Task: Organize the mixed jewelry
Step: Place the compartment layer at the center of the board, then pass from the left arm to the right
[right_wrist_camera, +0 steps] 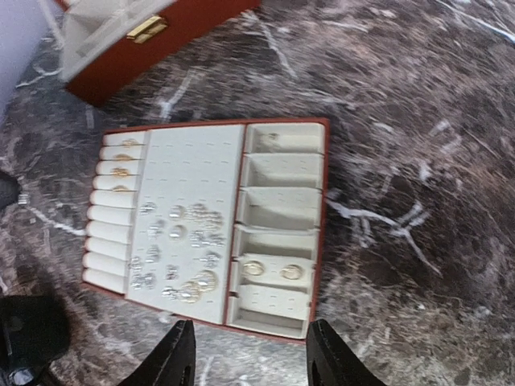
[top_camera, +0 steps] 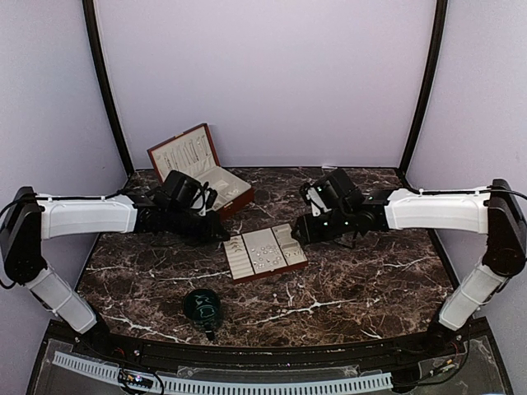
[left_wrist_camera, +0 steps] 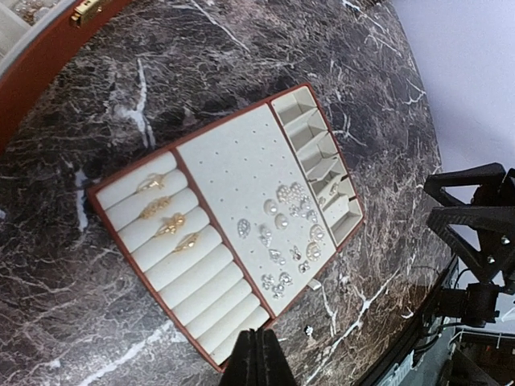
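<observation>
Black fingers (right_wrist_camera: 179, 358) of the right end effector (right_wrist_camera: 249, 342) stand apart with nothing between them. They hang just over one rim of the jewelry tray (right_wrist_camera: 197, 157), at the end of its column of small compartments. The mixed jewelry (right_wrist_camera: 181, 249), tiny silvery pieces, clusters on the tray's flat middle panel toward that same rim. Two hoop earrings (right_wrist_camera: 272, 269) lie in one compartment, and gold rings (left_wrist_camera: 165, 213) sit in the padded rolls along the tray's opposite side.

The left end effector (left_wrist_camera: 257, 354) has its fingers pressed together, holding nothing, just above the tray's rim at the end of the ring rolls.

Bare marble counter (top_camera: 370, 280) spreads wide beyond the tray's compartment side and in front of it. An open jewelry box (top_camera: 202, 169) sits behind the tray, clear of its rim. A dark green cup (top_camera: 202, 306) stands well apart in front of the tray, near the counter's front edge.
</observation>
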Controlling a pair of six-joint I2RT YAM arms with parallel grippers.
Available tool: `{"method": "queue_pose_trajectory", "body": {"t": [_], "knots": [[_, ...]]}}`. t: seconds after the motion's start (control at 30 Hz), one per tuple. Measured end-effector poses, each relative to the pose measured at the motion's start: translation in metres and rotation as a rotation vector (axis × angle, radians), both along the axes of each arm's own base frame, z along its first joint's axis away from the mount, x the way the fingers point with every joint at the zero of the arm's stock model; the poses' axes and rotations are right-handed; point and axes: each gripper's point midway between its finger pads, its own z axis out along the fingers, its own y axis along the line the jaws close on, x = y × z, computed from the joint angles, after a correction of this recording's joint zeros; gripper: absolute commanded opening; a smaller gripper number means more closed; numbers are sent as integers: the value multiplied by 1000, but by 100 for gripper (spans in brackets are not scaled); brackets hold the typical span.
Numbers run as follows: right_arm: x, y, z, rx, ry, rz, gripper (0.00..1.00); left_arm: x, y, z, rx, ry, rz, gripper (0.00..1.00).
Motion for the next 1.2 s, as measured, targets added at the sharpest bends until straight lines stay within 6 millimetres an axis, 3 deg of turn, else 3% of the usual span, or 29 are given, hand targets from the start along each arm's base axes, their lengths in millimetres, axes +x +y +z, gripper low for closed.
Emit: {"method": "queue_pose_trajectory", "body": {"t": [0.13, 0.27, 0.57, 0.8, 1.2], "knots": [[-15, 29, 24, 134, -22, 147, 34, -10, -15, -3, -18, 18, -49, 0], [-36, 57, 34, 211, -22, 285, 30, -20, -25, -7, -32, 44, -89, 0], [-70, 96, 9, 247, 55, 475, 24, -34, -44, 2, -109, 78, -149, 0], [-80, 105, 3, 265, 83, 538, 25, -43, -54, 5, -152, 84, -189, 0], [-80, 108, 7, 276, 52, 571, 23, -51, -61, 9, -190, 87, -232, 0]]}}
